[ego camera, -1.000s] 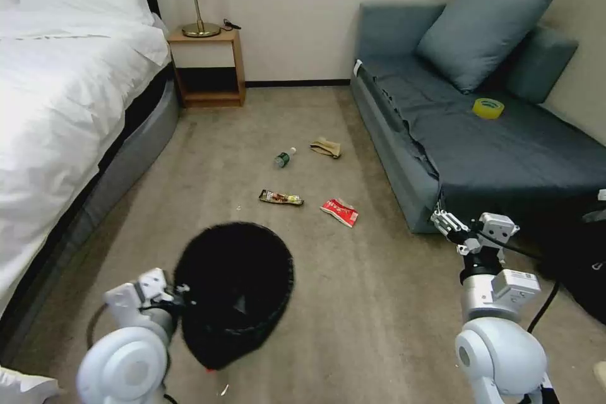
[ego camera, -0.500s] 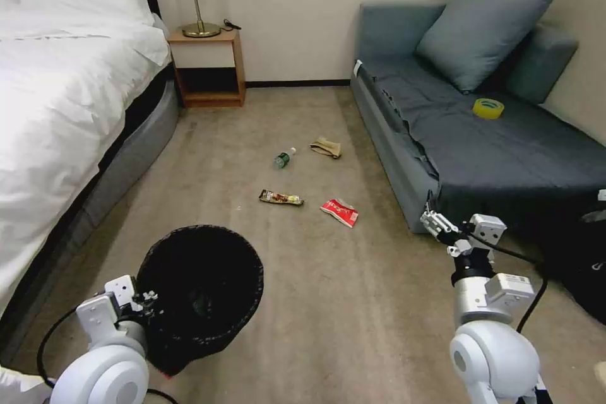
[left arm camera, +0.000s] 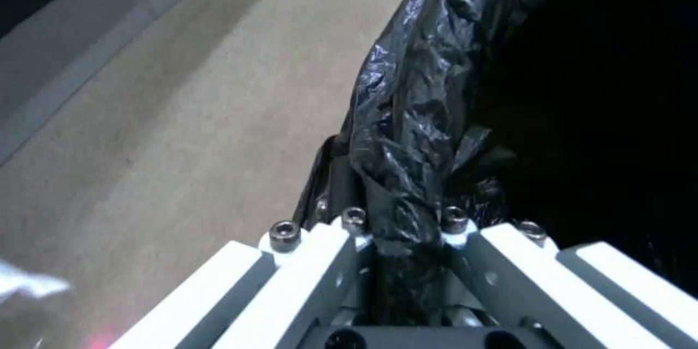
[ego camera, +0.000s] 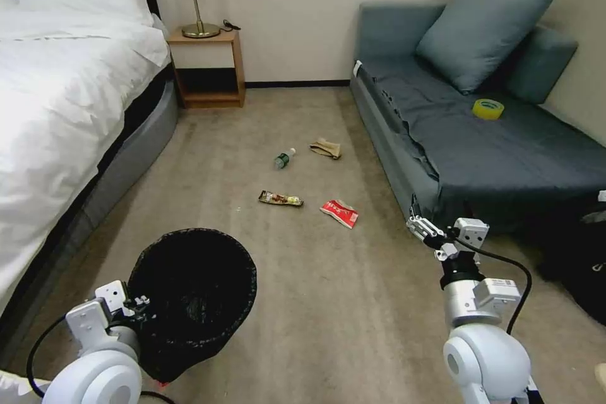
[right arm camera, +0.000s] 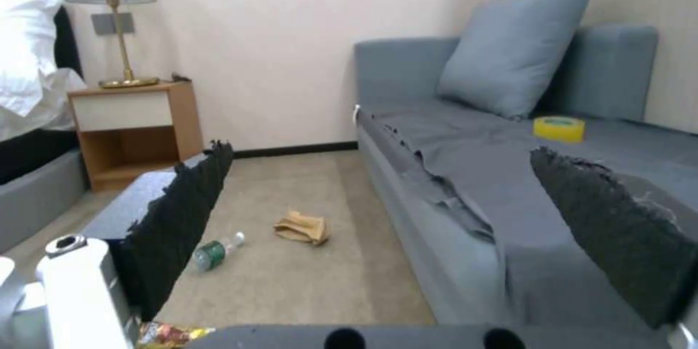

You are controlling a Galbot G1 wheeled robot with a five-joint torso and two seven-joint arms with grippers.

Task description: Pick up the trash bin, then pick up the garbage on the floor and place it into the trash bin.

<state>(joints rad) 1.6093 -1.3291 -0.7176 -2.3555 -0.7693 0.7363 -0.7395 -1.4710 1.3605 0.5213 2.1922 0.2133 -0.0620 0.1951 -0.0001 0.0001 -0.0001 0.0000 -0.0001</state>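
Note:
The round black trash bin (ego camera: 192, 293) with its dark liner hangs at the lower left, held by its rim. My left gripper (ego camera: 136, 309) is shut on that rim and liner (left arm camera: 407, 185). The garbage lies on the carpet ahead: a small clear bottle (ego camera: 284, 158) (right arm camera: 216, 251), crumpled tan paper (ego camera: 326, 148) (right arm camera: 302, 227), a gold-brown candy wrapper (ego camera: 280, 199) (right arm camera: 171, 334) and a red-white snack packet (ego camera: 339, 212). My right gripper (ego camera: 418, 227) (right arm camera: 378, 229) is open beside the sofa's front corner, nothing between its pads.
A bed (ego camera: 63, 95) runs along the left, a wooden nightstand (ego camera: 207, 66) with a lamp stands at the back wall. A grey sofa (ego camera: 480, 139) on the right carries a cushion and a yellow tape roll (ego camera: 488, 108). A dark bag (ego camera: 581, 265) sits at far right.
The left arm has drawn the trash bin left and toward me, and the bin now stands more upright. The right gripper has shifted slightly left and down.

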